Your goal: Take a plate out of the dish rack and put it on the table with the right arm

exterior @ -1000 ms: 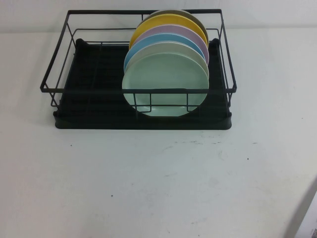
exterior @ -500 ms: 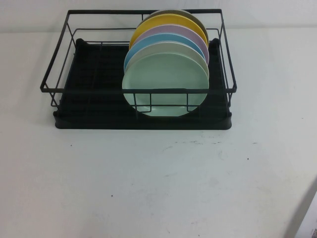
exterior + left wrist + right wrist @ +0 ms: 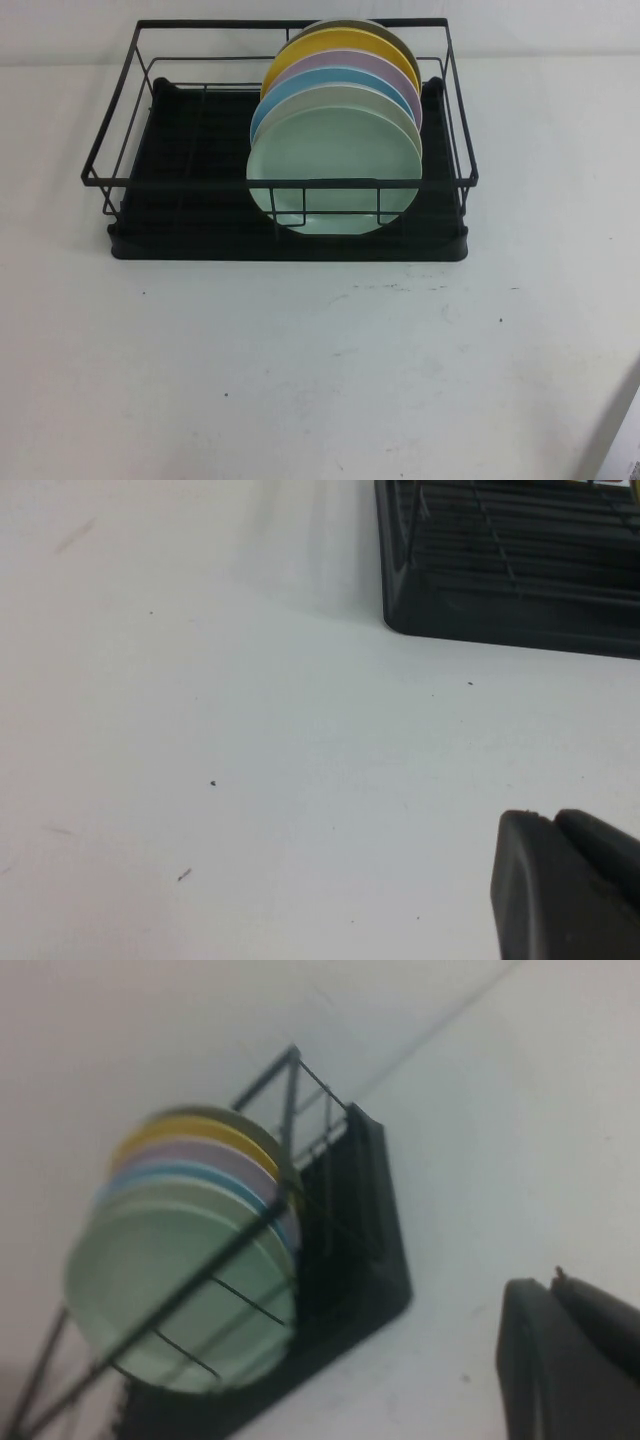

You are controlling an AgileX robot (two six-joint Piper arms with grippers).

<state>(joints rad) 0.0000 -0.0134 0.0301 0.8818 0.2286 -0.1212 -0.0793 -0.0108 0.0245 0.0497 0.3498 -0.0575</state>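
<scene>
White worktop [image 3: 320, 370] carries our dish rack [image 3: 130, 170]; the mint-green plate [image 3: 335, 175] stands well ahead of our right tool [image 3: 570, 1360] and left tool [image 3: 565, 885], whose states we cannot tell.

Little of the robot is showing. The left gripper [image 3: 570, 890] is appearing as a matte black, blocky plastic piece with rounded corners and a seam dividing two parts. The right gripper [image 3: 570, 1360] is looking much alike: dark, smooth, rounded casing with a curved groove along it.
</scene>
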